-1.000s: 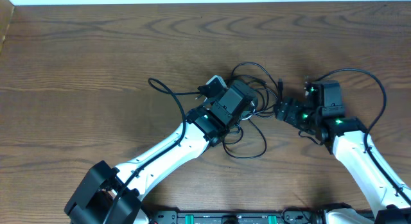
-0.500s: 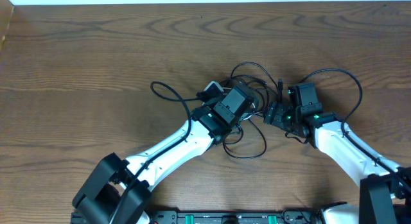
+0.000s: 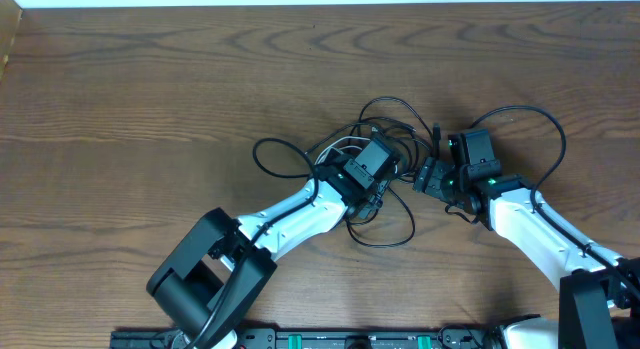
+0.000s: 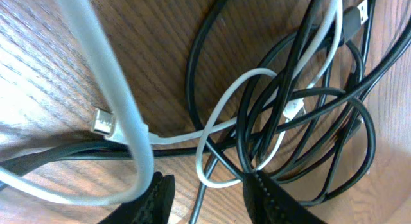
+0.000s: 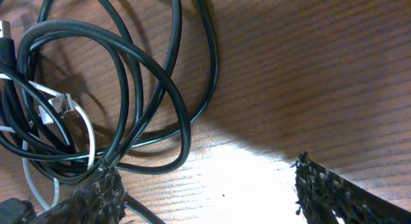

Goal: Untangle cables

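Wood-grain table [image 3: 150, 89], dark brown and matte, carries the cables [image 3: 392, 111] in one knot between the two arms. In the left wrist view, the left gripper [image 4: 209, 192] stands just above that knot. Its ridged black fingers are apart, with a thin black strand and the bottom of a white loop lying in the gap, gripped by neither. The white cable [image 4: 212, 118] is slim, smooth and round. It curls in a narrow loop ahead of the fingers and threads through the glossy black cables [image 4: 308, 95], which lie in several overlapping oval coils. To the left of the fingers a small silvery flat plug [image 4: 103, 121] ends a white lead. A thicker pale strand sweeps across close to the lens, too blurred to trace.

The right gripper [image 5: 205, 185] is spread wide over bare wood. Its rough-textured tips are cut off by the bottom edge, and the black coils sit ahead and to the left, one strand seemingly touching the left finger. From overhead, the left wrist hides the middle of the tangle.
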